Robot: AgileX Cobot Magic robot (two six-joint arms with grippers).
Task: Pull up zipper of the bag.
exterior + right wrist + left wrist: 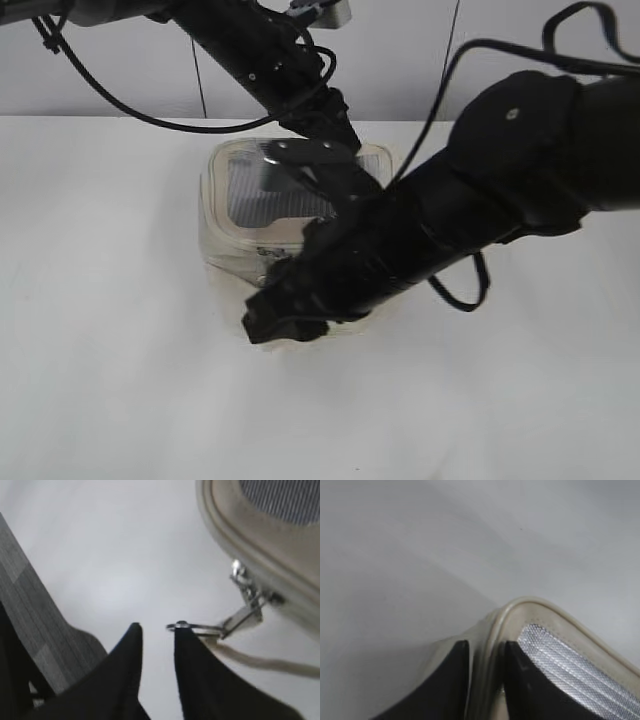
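Observation:
The cream-white bag (215, 235) stands mid-table with its grey mesh top panel (255, 195) facing up. My left gripper (318, 170) reaches over the bag's top; in the left wrist view its jaws (485, 647) are slightly open around the bag's cream rim (540, 605), next to the mesh (570, 665). My right gripper (265, 322) is low at the bag's front. In the right wrist view its jaws (156, 628) are slightly apart with nothing between them. The zipper's silver ring pull (192, 626) rests at the tip of the right-hand finger, linked to the slider (245, 597) on the bag (250, 535).
The white table (100, 350) spreads round the bag. My right arm (480, 200) crosses over the bag's right and front sides and hides them. A cream cord (260, 661) trails from the bag by the right finger. A grey striped surface (35, 630) fills the right wrist view's left.

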